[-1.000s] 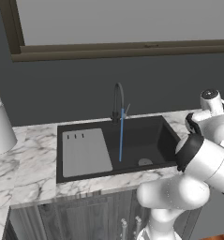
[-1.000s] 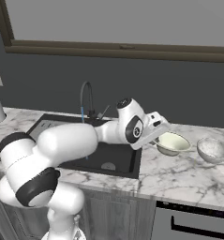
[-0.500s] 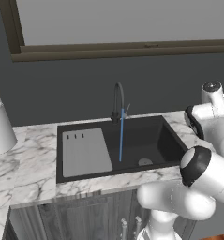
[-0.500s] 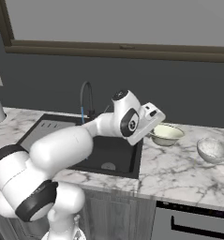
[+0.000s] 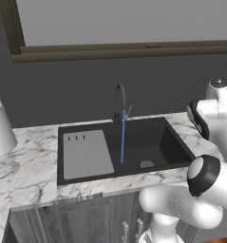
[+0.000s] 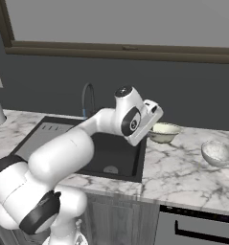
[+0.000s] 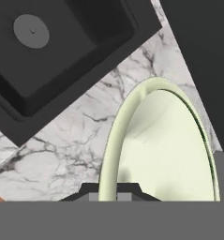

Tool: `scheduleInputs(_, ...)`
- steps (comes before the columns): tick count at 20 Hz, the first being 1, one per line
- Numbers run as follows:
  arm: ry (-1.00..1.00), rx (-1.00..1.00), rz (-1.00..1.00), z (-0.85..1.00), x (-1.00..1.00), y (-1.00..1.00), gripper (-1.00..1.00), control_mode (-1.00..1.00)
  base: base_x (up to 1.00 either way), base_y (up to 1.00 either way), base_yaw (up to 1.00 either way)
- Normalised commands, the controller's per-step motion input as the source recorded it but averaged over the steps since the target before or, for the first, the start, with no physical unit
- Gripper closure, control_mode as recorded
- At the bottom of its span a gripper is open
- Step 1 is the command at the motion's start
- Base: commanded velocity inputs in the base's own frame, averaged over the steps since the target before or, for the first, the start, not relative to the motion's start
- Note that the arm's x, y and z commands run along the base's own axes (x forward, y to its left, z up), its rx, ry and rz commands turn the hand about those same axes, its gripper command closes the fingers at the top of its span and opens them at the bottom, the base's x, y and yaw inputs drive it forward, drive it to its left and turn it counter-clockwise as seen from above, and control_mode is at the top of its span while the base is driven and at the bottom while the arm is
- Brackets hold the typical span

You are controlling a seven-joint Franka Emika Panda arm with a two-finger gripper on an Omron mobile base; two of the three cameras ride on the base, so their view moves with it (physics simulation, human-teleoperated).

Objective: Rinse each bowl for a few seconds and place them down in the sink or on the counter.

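My claw is pinched hard on the rim of a pale greenish-cream bowl, the fingers pressed together with the thin wall between them at the near edge. In the right base view that bowl appears raised just above the marble table, beside the right edge of the sink; whether its foot has fully cleared the stone I cannot tell.

The second bowl, off-white with a mottled inside, sits on the table well to the right, untouched.

I judge the held bowl light, rigid and glazed: a smooth, hard shell that will be slick once wet and could chip against the basin wall. The rim is the only place my narrow claw can bite; a one-sided rim hold lets the bowl swing, so it wants a slow, level carry.

The sink is a matte black rectangular basin with a round grey drain and a flat grey drainboard on its left. A thin blue stream of water falls from the dark gooseneck faucet. The table is white marble with grey veins over grey wood-grain cabinets.
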Motion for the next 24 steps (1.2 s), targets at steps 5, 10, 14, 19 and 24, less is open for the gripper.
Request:
scheduleInputs(5, 0.03, 0.0, 0.22, 0.03, 0.0, 0.15, 1.0, -1.0, 0.0, 0.0, 0.0)
scheduleInputs(10, 0.02, 0.0, 0.25, 0.0, 0.0, 0.07, 1.0, -1.0, 0.0, 0.0, 0.0)
scheduleInputs(14, 0.0, 0.0, 0.25, -0.02, 0.0, 0.06, 1.0, -1.0, 0.0, 0.0, 0.0)
scheduleInputs(19, 0.02, 0.02, 0.23, 0.0, 0.0, 0.12, 1.0, -1.0, 0.0, 0.0, 0.0)
scheduleInputs(24, 0.06, 0.03, 0.19, 0.0, 0.05, 0.18, 1.0, -1.0, 0.0, 0.0, 0.0)
